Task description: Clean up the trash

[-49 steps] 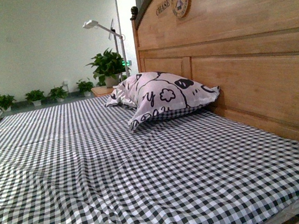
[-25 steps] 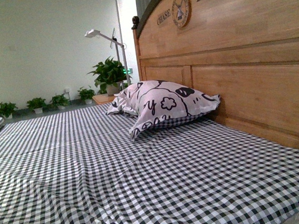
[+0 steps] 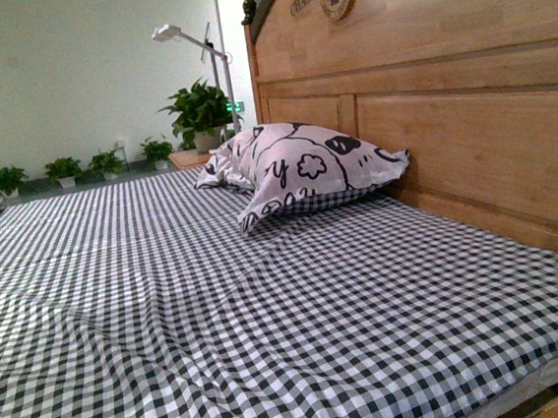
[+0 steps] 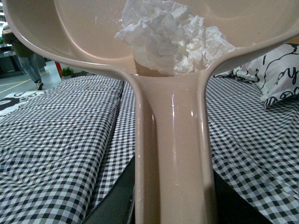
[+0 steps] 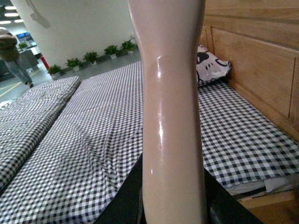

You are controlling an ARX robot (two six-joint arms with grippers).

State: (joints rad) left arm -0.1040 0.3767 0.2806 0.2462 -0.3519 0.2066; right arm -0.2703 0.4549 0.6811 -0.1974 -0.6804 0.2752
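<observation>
The trash, a crumpled wad of white tissue paper, lies inside the beige dustpan, just above the neck of its handle. My left gripper is shut on that handle, with dark fingers showing on either side. In the right wrist view my right gripper is shut on the beige brush handle, which rises straight through the picture; the brush head is out of view. Both tools are held above the checked bed. Neither arm shows in the front view.
A bed with a black-and-white checked sheet fills the front view. A white pillow with black cartoon prints leans against the wooden headboard. Potted plants line the far wall beside a lamp. A person walks in the background.
The front view has shifted slightly: the headboard lettering has slid up and partly out of frame. The pillow and sheet lie as before.
</observation>
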